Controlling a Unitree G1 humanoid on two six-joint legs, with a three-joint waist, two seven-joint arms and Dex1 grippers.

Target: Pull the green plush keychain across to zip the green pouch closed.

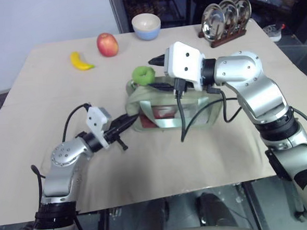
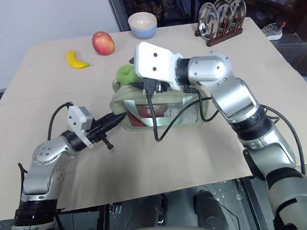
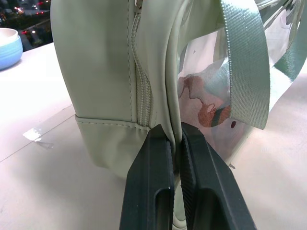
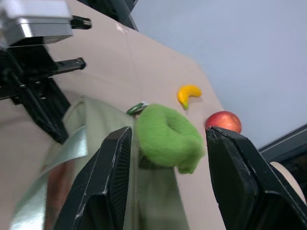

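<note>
A lab staged as a kitchen: a paper-covered counter (image 1: pixel 161 161) carries a banana (image 1: pixel 81 61), an apple (image 1: pixel 107 44), a bowl (image 1: pixel 146 26) and racked metal plates (image 1: pixel 225 15), backed by dark equipment shelving (image 1: pixel 188 3).

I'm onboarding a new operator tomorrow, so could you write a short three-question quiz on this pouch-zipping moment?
1. True or false: the left gripper is shut on the end of the green pouch.
2. Multiple choice: the green plush keychain sits
A) gripped tight by the right gripper
B) between its open fingers, with a gap on each side
C) beside the bowl
3. Which fruit lies nearer the bowl: the apple or the banana?

Key
1. True: its fingers pinch the pouch's end seam.
2. B
3. The apple.
</note>
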